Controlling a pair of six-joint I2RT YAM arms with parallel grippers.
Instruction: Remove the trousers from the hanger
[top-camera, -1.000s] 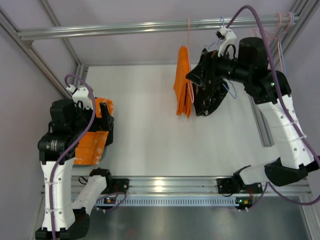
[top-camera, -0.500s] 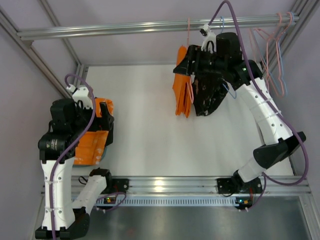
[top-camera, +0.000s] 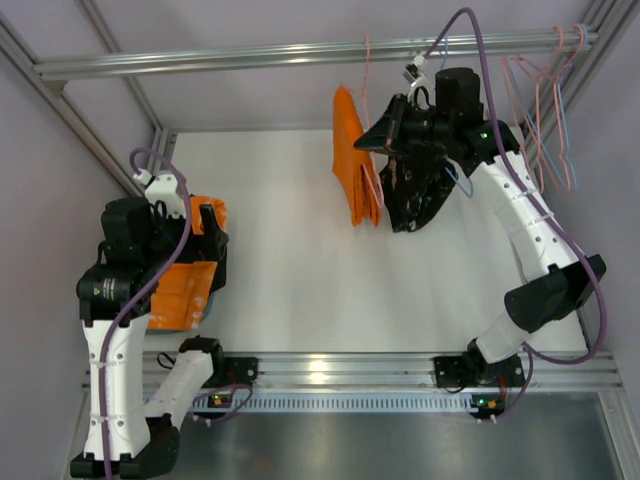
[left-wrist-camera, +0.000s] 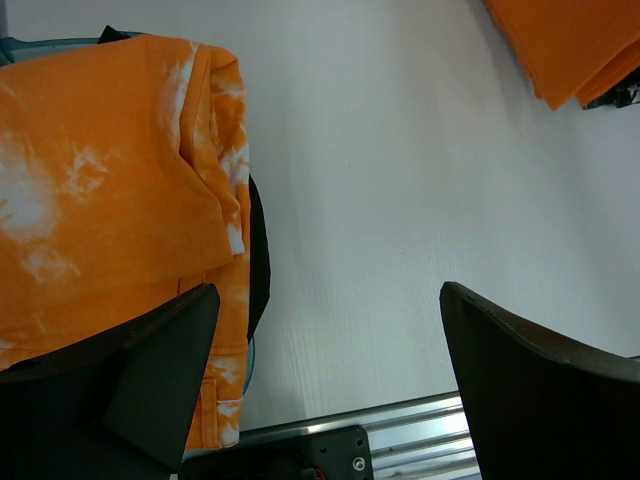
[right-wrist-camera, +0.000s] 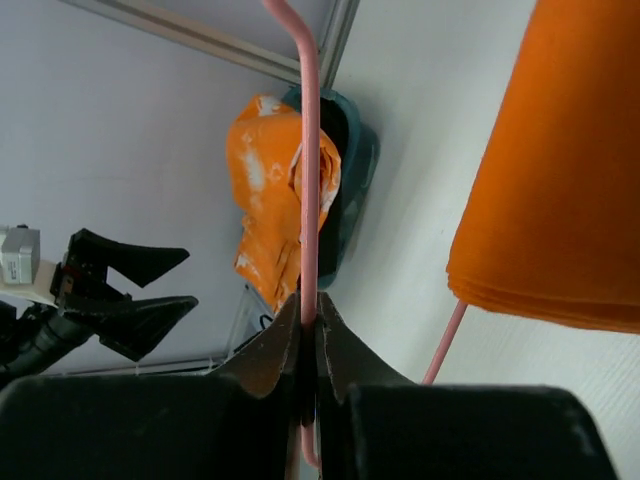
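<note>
The bright orange trousers (top-camera: 350, 160) hang folded over the pale pink wire hanger (top-camera: 366, 62), which hooks on the overhead rail. My right gripper (top-camera: 368, 140) is beside the trousers, shut on the hanger's wire. In the right wrist view the pink hanger wire (right-wrist-camera: 309, 150) runs straight down between the closed fingertips of that gripper (right-wrist-camera: 309, 318), and the trousers (right-wrist-camera: 560, 180) hang to the right. My left gripper (top-camera: 205, 235) stands open low at the left, far from the trousers, with nothing between its fingers (left-wrist-camera: 330, 340). A corner of the trousers (left-wrist-camera: 570, 45) shows at the top right of the left wrist view.
A black speckled garment (top-camera: 415, 195) hangs right behind my right gripper. Several spare wire hangers (top-camera: 545, 110) hang at the right end of the rail (top-camera: 250, 55). An orange cloth with whitish patches (left-wrist-camera: 100, 200) lies in a teal basket (right-wrist-camera: 352, 150) under my left gripper.
My right gripper moved left to the pink hanger and shut on its wire. The hanger and trousers swung a little to the left. The left arm stayed still.
</note>
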